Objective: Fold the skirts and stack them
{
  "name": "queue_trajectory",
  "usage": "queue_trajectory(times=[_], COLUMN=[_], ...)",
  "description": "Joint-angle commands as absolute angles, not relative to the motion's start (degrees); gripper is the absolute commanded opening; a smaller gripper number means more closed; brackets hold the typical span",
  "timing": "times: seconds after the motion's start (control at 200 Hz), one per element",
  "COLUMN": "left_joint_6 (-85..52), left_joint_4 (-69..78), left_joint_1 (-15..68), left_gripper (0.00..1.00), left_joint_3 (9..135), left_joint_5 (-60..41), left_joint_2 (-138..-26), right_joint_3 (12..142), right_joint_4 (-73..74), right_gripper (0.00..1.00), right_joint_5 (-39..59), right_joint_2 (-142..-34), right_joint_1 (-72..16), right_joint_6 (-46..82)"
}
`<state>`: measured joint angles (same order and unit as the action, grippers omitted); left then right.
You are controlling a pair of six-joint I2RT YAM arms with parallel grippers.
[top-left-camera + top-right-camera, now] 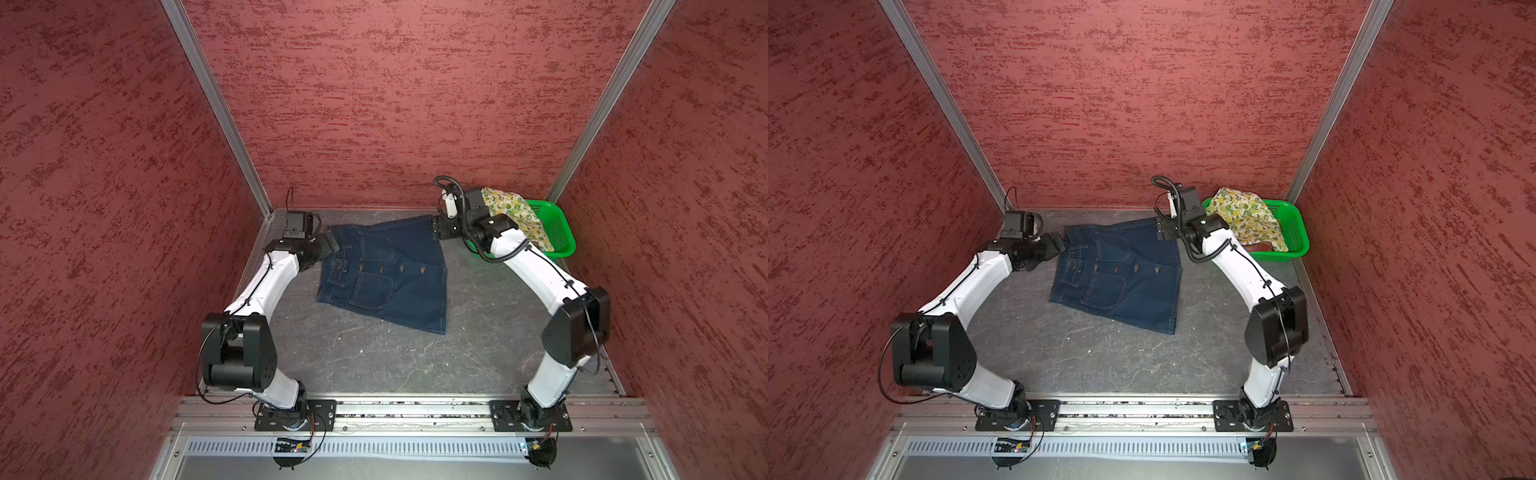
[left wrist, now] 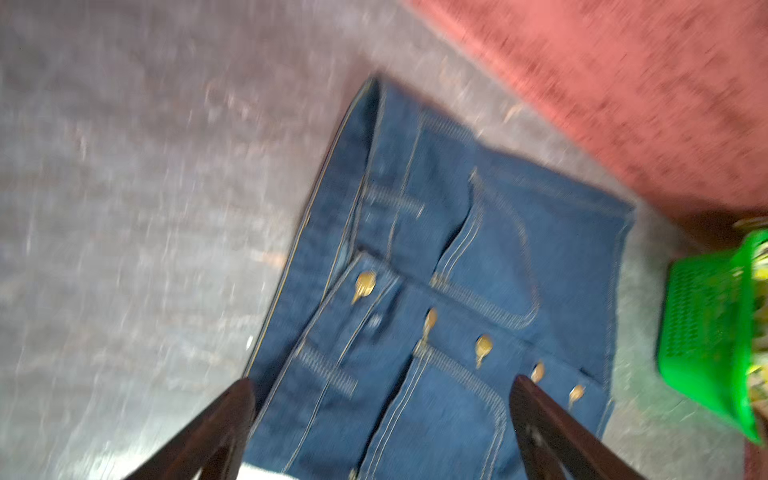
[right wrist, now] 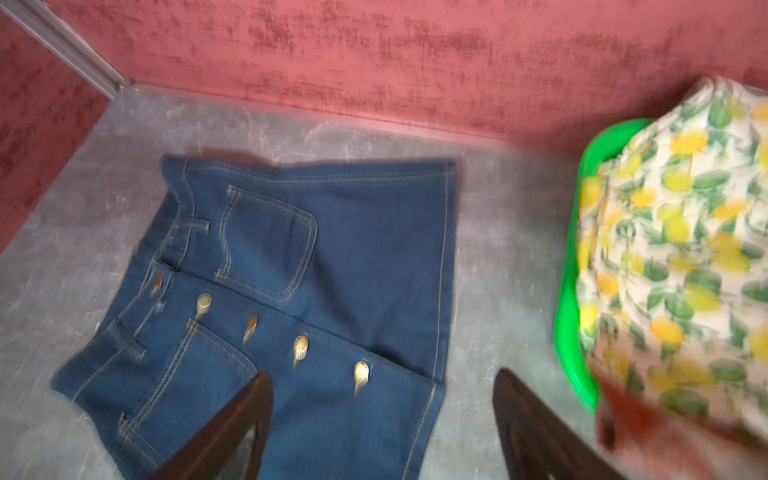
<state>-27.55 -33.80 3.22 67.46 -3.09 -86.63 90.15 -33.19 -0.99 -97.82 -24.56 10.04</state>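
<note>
On the grey tabletop (image 1: 374, 365): denim skirt (image 1: 384, 274), laid flat, unfolded, left gripper (image 2: 382, 384) by its waistband and right gripper (image 3: 382, 376) by its far hem corner, both spread, empty; lemon skirt (image 1: 1246, 216) heaped in green basket (image 1: 1296, 224); laying-out seems done, fold next, needing fresh edge grips

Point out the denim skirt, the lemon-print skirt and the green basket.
denim skirt (image 1: 411, 295): in a top view, plain cloth below the buttons.
lemon-print skirt (image 1: 1246, 218): in a top view, middle of the print.
green basket (image 1: 1293, 229): in a top view, perforated side wall.
</note>
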Motion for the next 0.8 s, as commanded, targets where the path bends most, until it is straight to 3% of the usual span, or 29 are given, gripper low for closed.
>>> queue_trajectory(times=[0.0,0.14,0.416,0.586,0.676,0.751,0.796], left_joint_6=[-28.3,-29.9,-31.1,-32.2,-32.6,-32.8,-32.9], left_joint_4=[-35.9,-34.5,-30.7,-27.5,-26.4,-25.6,-25.4], left_joint_1=[5.2,7.2,8.8,8.0,7.2,6.4,6.2], left_gripper=[0.94,0.88,0.62,0.54,0.41,0.19,0.11], left_joint_3=[60.7,53.7,48.3,47.0,47.2,46.7,46.5], left_joint_5=[0.0,1.0,4.0,4.1,3.4,2.6,2.3], left_joint_2=[-84.5,-83.5,-86.5,-86.9,-87.5,-87.8,-87.5], right_joint_3=[78.4,67.1,52.6,47.2,45.4,44.2,43.2], right_joint_4=[-26.1,-23.7,-22.8,-22.6,-22.3,-21.6,-20.8], right_gripper=[0.82,0.80,0.78,0.77,0.77,0.74,0.73], right_joint_5=[1.4,0.6,1.7,2.4,3.5,5.2,6.2], right_joint_2=[-92.7,-86.3,-80.7,-77.3,-76.8,-77.1,-76.9], right_joint_1=[-26.2,-30.4,-37.2,-37.8,-37.9,-38.0,-38.0], right_joint_6=[16.3,20.7,28.7,31.5,32.5,33.3,34.1])
